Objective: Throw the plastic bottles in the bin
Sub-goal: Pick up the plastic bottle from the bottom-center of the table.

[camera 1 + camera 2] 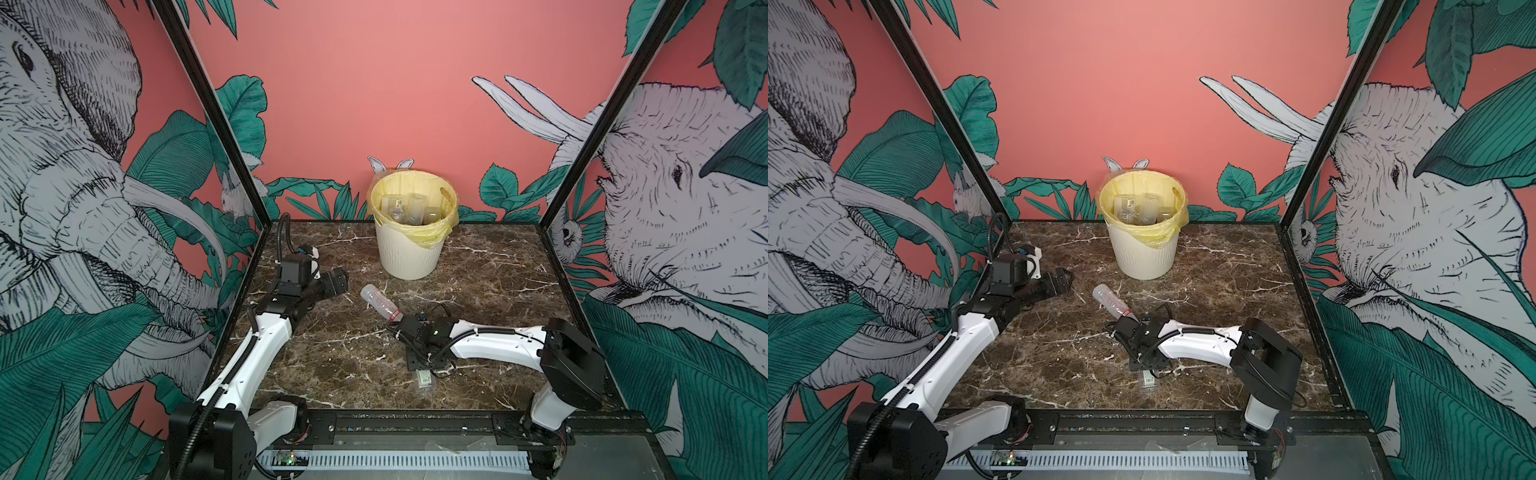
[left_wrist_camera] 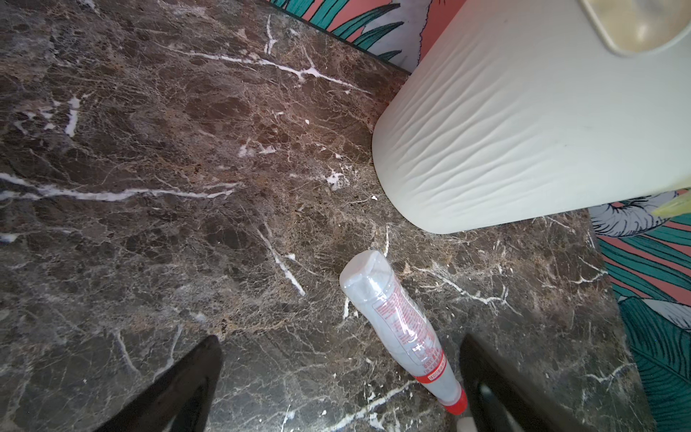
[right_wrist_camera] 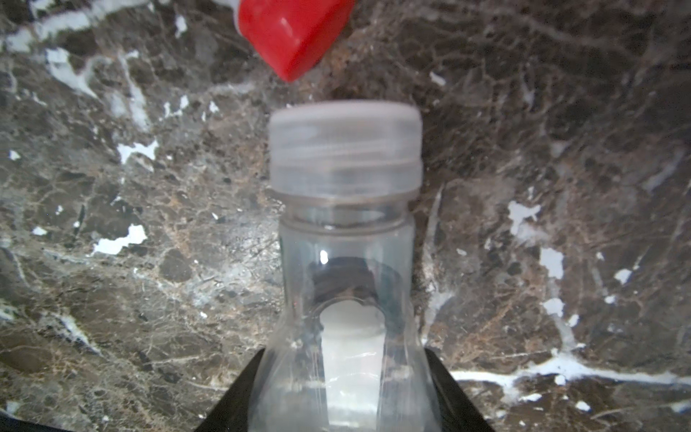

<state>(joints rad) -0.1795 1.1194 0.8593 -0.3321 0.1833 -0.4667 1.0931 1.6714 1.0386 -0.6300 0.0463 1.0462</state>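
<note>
The cream ribbed bin (image 1: 407, 257) (image 1: 1144, 257) with its yellow bag stands at the back middle of the table, and several clear bottles (image 1: 409, 208) lie inside. A clear bottle with red label and red cap (image 1: 379, 302) (image 1: 1112, 301) (image 2: 396, 318) lies in front of the bin. My right gripper (image 1: 424, 358) (image 3: 344, 353) reaches down just past that red cap (image 3: 295, 33). Its fingers press both sides of a clear bottle with a whitish cap (image 3: 346, 239) (image 1: 424, 379) lying on the table. My left gripper (image 1: 337, 281) (image 2: 339, 337) hovers open left of the red-capped bottle, holding nothing.
The brown marble table (image 1: 498, 282) is boxed in by printed walls and two slanting black frame posts (image 1: 232, 141) (image 1: 582, 166). A black rail (image 1: 415, 424) with both arm bases runs along the front edge. The bin's side (image 2: 523, 131) stands close to my left gripper.
</note>
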